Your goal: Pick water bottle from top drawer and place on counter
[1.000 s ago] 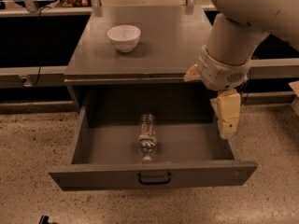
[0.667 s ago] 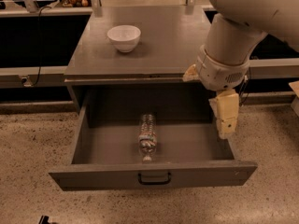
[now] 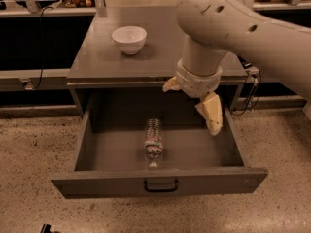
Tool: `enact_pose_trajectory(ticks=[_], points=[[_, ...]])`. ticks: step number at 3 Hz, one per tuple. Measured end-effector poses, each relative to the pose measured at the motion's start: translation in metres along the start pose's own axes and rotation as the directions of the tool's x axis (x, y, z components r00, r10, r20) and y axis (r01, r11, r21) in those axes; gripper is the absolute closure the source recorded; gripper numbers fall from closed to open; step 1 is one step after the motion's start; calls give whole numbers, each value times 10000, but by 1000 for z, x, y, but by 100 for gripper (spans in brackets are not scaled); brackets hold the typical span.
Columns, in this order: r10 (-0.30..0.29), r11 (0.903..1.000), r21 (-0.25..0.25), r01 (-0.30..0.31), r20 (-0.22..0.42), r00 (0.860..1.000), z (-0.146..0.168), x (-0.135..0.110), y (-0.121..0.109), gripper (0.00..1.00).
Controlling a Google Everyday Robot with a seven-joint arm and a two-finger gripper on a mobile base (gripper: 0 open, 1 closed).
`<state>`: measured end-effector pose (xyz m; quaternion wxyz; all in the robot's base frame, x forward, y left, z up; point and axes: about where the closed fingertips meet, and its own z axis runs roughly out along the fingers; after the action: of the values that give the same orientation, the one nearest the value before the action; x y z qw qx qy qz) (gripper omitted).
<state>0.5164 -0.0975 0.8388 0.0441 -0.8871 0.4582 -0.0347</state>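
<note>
The water bottle [image 3: 153, 142] lies on its side in the middle of the open top drawer [image 3: 160, 184], cap toward the drawer front. The drawer is pulled fully out below the grey counter [image 3: 102, 57]. My gripper [image 3: 191, 108] hangs over the back right part of the drawer, above and to the right of the bottle, not touching it. Its two pale yellow fingers [image 3: 211, 111] are spread apart and hold nothing.
A white bowl [image 3: 129, 39] stands on the counter at the back left. A long pale shelf [image 3: 29, 76] runs behind the cabinet, with cables at the right. Speckled floor surrounds the drawer front. My big arm covers the counter's right side.
My arm and gripper have moved left over the drawer, closer to the bottle. The bottle, drawer and bowl have not moved.
</note>
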Motion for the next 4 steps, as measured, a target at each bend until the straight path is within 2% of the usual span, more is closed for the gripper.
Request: enact_pose_trajectory(ticks=[1,2,3,4], points=[[-939,9956,38,938,15,9956,5,1,-3,0],[-983,9951,69,983,124,9951,8,4,-5,0],[-1751,9845,244,1739,624,9826,53,6,-27,0],[-2627,9648,407,2599,981,9599,112,1,-51,0]])
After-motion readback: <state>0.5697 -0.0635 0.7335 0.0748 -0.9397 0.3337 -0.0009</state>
